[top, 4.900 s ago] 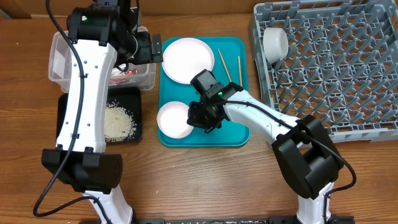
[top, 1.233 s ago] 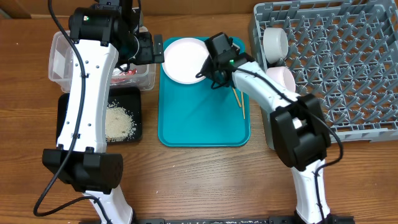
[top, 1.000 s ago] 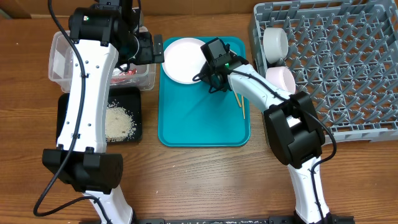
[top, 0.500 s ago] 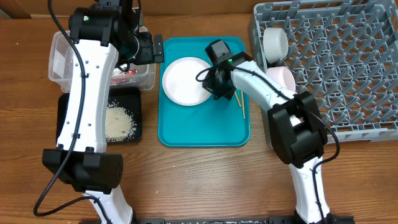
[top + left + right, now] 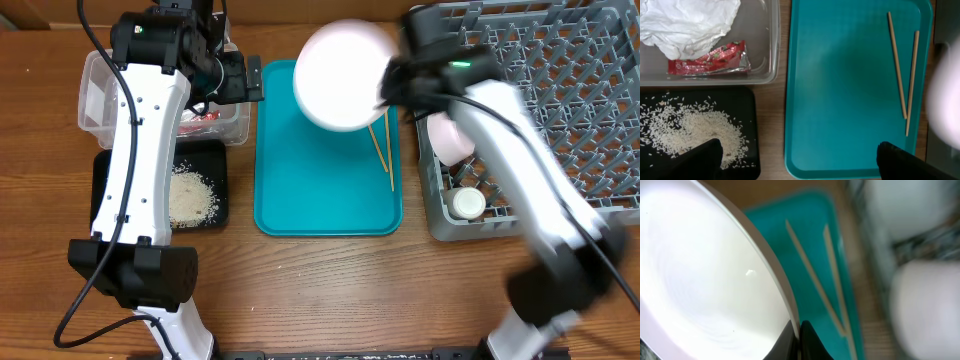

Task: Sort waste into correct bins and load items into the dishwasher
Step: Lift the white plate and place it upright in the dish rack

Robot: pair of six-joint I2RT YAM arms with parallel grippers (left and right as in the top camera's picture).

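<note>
Wooden desk [image 5: 330, 290], overhead view. Right arm [image 5: 520, 150] raised and motion-blurred; right fingers [image 5: 807, 345] pinch the rim of the white plate [image 5: 343, 75], held above the teal tray [image 5: 320, 190] beside the dish rack [image 5: 580, 60]. Left arm [image 5: 140, 150] extends over the clear tub [image 5: 90, 90]; left fingers [image 5: 697, 160] spread wide. Red wrapper [image 5: 710, 59] print unreadable.

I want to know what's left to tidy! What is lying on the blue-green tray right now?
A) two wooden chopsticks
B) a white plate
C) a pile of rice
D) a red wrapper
A: only the chopsticks lie on the teal tray; the plate is up in the right gripper, the red wrapper sits in the clear tub and the rice in the black tray.
</note>
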